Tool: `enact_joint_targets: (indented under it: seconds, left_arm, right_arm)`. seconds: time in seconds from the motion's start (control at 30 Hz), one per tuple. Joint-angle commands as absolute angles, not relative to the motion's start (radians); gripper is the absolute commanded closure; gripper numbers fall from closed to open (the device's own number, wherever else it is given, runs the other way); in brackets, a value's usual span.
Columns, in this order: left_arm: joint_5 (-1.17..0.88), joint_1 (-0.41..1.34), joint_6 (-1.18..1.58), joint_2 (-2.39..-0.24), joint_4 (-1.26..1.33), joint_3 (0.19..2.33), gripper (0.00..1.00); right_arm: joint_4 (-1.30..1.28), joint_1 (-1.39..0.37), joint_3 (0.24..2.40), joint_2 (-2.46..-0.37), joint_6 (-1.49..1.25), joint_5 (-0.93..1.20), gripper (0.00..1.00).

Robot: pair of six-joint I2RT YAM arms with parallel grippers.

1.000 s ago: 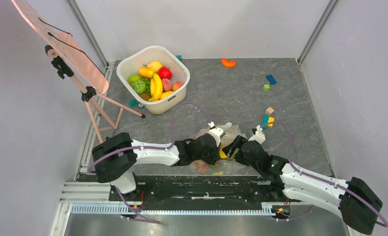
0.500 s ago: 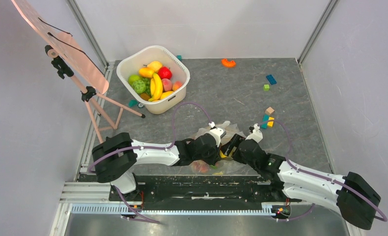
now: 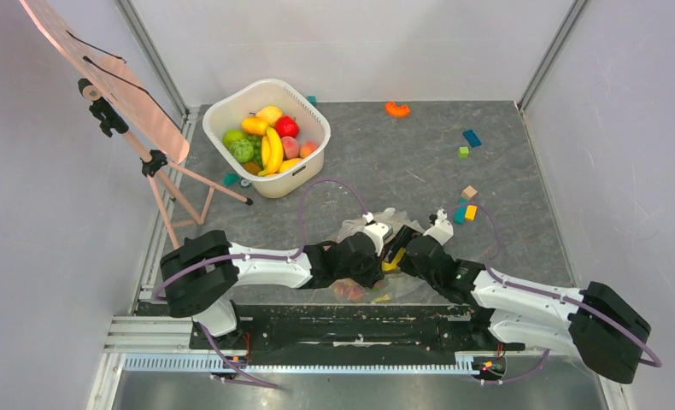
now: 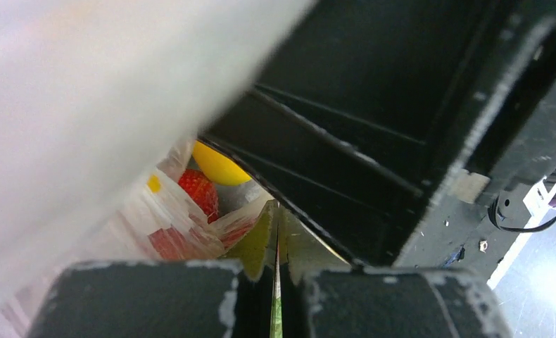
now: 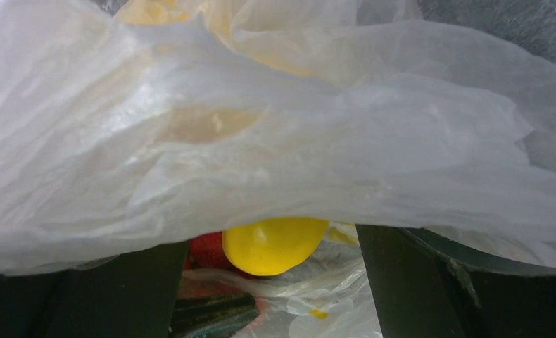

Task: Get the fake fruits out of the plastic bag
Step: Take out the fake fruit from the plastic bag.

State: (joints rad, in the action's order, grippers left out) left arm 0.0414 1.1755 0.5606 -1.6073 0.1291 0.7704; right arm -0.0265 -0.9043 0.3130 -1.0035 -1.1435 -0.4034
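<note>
Crumpled between the two wrists: the plastic bag (image 3: 352, 229), with the fake fruits (image 3: 349, 291) inside it. Pinched nearly closed on a thin fold of the bag: the left gripper (image 4: 275, 269). Spread wide beneath the bag's draped film: the right gripper (image 5: 272, 264), a round yellow fruit (image 5: 275, 243) between its fingers, contact unclear. Over the bag, both black wrists, hiding most of the contents. Through a narrow gap, a red strawberry (image 4: 199, 190) and a round yellow fruit. Far behind the bag to the left, a white tub (image 3: 217, 109) of fruit; just right of the bag, toy blocks (image 3: 466, 210).
</note>
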Motion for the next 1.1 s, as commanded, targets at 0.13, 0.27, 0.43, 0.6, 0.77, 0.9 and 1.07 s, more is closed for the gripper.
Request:
enact_joint_targets:
  seconds: [0.13, 0.27, 0.43, 0.6, 0.77, 0.9, 1.07]
  left_arm:
    - [0.005, 1.187, 0.547, -1.606, 0.166, 0.761, 0.98]
    - [0.005, 1.186, 0.547, -1.609, 0.169, 0.758, 0.98]
    - [0.005, 1.187, 0.546, -1.6, 0.172, 0.739, 0.98]
    - [0.02, 1.186, 0.545, -1.574, 0.17, 0.716, 0.98]
    - [0.046, 1.186, 0.546, -1.541, 0.161, 0.68, 0.98]
    - [0.06, 1.186, 0.546, -1.537, 0.161, 0.667, 0.98]
    - [0.085, 1.186, 0.549, -1.537, 0.161, 0.668, 0.98]
  right_arm:
    - [0.014, -0.908, 0.401, -1.127, -1.134, -0.475, 0.15]
    - [0.01, -0.908, 0.411, -1.187, -1.119, -0.479, 0.21]
    - [0.002, -0.908, 0.414, -1.216, -1.106, -0.495, 0.38]
    - [-0.05, -0.908, 0.417, -1.16, -1.071, -0.519, 0.49]
    - [-0.108, -0.908, 0.423, -1.017, -1.01, -0.493, 0.52]
    - [-0.149, -0.907, 0.428, -0.885, -0.962, -0.421, 0.51]
    - [-0.202, -0.905, 0.437, -0.808, -0.906, -0.246, 0.51]
